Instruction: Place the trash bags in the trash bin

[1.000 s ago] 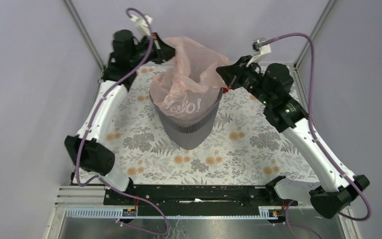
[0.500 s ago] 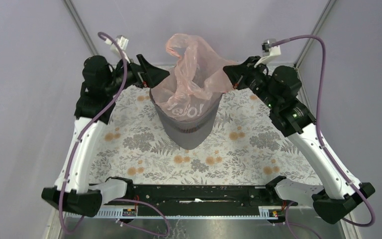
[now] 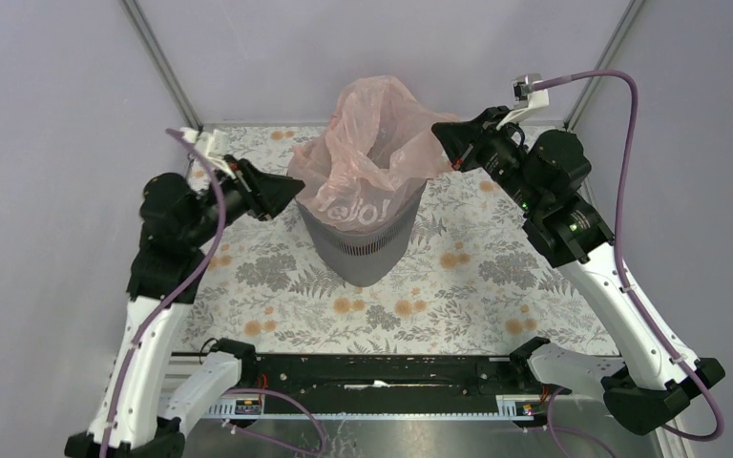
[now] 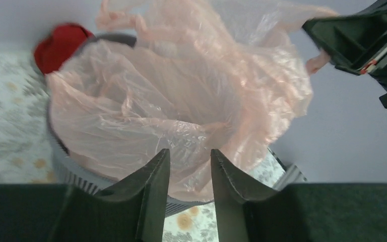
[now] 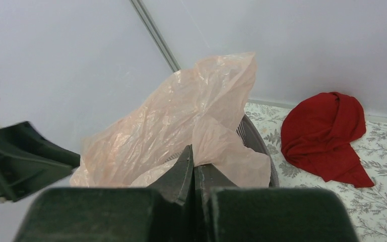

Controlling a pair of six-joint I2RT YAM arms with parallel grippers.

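1. We see the left gripper (image 4: 188, 169) with its fingers spread. Pink film shows through the gap and nothing is pinched.
2. The right gripper (image 5: 193, 166) has its fingers pressed together. A fold of the trash bag (image 3: 367, 157) meets the tips. The contact is hidden, so it is probably gripping.
3. The trash bag sits in the mouth of the trash bin (image 3: 363, 243). It drapes over the rim just beyond the left gripper and stands up between the two grippers.
4. Film covers the bin's inside, so we can't tell how deep the bag reaches.
5. The right wrist view shows only a sliver of bin rim past the fingertips.
6. A red cloth (image 5: 327, 133) lies on the table (image 5: 383, 201), behind the trash bin. The bag hides it in the top view.
7. The print on the bag is partly legible.
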